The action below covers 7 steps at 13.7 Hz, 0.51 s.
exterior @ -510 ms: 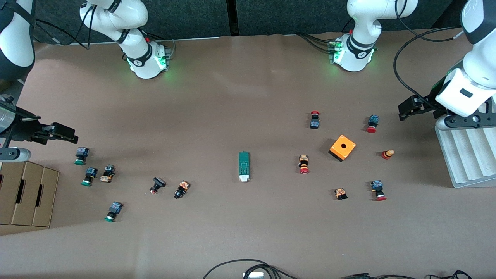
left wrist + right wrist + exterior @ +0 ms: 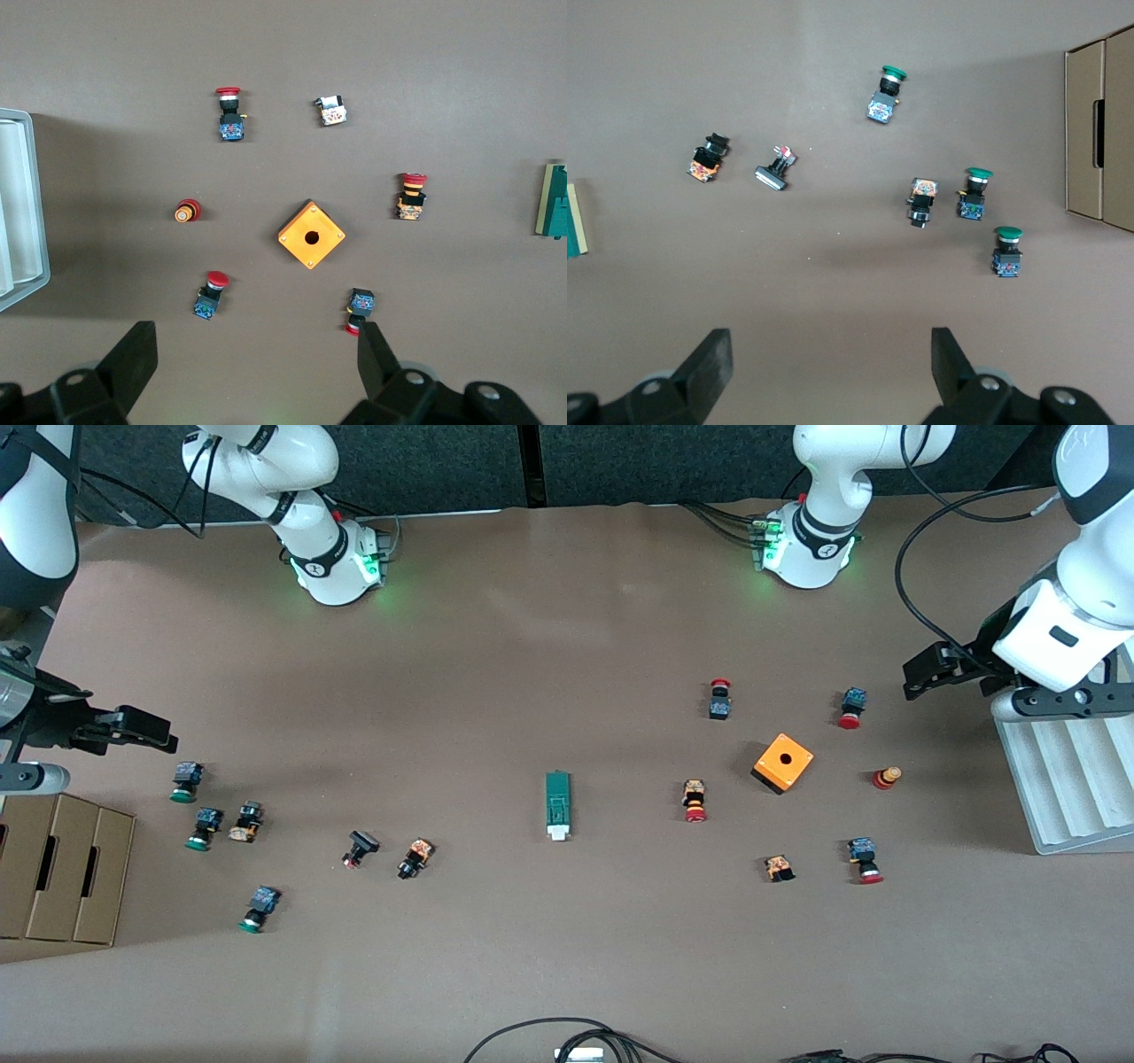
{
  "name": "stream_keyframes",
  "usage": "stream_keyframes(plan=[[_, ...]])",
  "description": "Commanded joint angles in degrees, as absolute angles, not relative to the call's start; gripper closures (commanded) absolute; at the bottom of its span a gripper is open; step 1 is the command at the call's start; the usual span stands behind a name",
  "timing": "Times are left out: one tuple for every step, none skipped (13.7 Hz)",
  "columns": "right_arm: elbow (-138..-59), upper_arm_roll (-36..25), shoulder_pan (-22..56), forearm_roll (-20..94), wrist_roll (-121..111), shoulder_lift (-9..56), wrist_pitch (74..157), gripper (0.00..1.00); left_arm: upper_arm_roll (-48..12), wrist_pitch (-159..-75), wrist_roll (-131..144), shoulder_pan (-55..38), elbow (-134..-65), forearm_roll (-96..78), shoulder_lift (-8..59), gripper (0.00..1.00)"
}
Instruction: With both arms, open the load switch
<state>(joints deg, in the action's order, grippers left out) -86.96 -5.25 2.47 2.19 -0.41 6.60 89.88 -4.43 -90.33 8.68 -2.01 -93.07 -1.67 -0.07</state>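
Note:
The load switch (image 2: 557,804), a slim dark-green block with a white tab at the end nearer the front camera, lies flat mid-table. Only its edge shows in the left wrist view (image 2: 555,201) and the right wrist view (image 2: 574,220). My left gripper (image 2: 926,671) hangs open over the table at the left arm's end, beside the white tray, its fingers (image 2: 140,347) empty. My right gripper (image 2: 146,729) hangs open and empty over the table at the right arm's end, its fingers (image 2: 716,352) spread. Both are well apart from the switch.
An orange cube with a hole (image 2: 783,763) and several red-capped push-buttons (image 2: 695,801) lie toward the left arm's end. Green-capped push-buttons (image 2: 185,781) and a cardboard box (image 2: 62,868) are at the right arm's end. A ridged white tray (image 2: 1063,779) sits under the left arm.
My left gripper has shifted slightly toward the middle of the table. The right arm and the load switch have not moved.

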Motion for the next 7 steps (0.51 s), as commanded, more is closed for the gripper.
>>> stream_keyframes(plan=[[-86.7, -5.4, 2.1, 2.1, -1.0, 6.2, 88.7, 0.00, -4.3, -90.3, 8.0, -2.2, -91.5, -2.1, 1.1, 0.00], [-86.7, -5.4, 2.0, 2.1, -1.0, 6.3, 88.7, 0.00, -4.3, -90.4, 7.5, -2.2, -91.5, -2.2, 1.6, 0.00], [-86.7, -5.5, 1.7, 2.1, -1.0, 6.4, 88.6, 0.00, -4.5, -90.4, 6.4, -2.3, -91.5, -2.5, 1.6, 0.00], [-86.7, -5.5, 1.7, 2.1, -1.0, 6.8, 88.5, 0.00, -4.5, -90.7, 7.2, -2.4, -91.4, -2.7, 1.9, 0.02], [-86.7, -5.5, 1.7, 2.0, -0.9, 6.8, 88.6, 0.00, -5.4, -90.7, 7.6, -2.8, -90.3, -2.8, 2.5, 0.02], [-86.7, -5.5, 1.7, 2.0, -0.9, 6.9, 88.6, 0.00, -6.6, -90.7, 9.7, -3.2, -88.5, -2.8, 3.5, 0.02], [-86.7, -5.5, 1.7, 2.1, -0.9, 7.2, 88.6, 0.00, -7.8, -90.7, 13.1, -3.3, -87.5, -2.9, 4.5, 0.02]])
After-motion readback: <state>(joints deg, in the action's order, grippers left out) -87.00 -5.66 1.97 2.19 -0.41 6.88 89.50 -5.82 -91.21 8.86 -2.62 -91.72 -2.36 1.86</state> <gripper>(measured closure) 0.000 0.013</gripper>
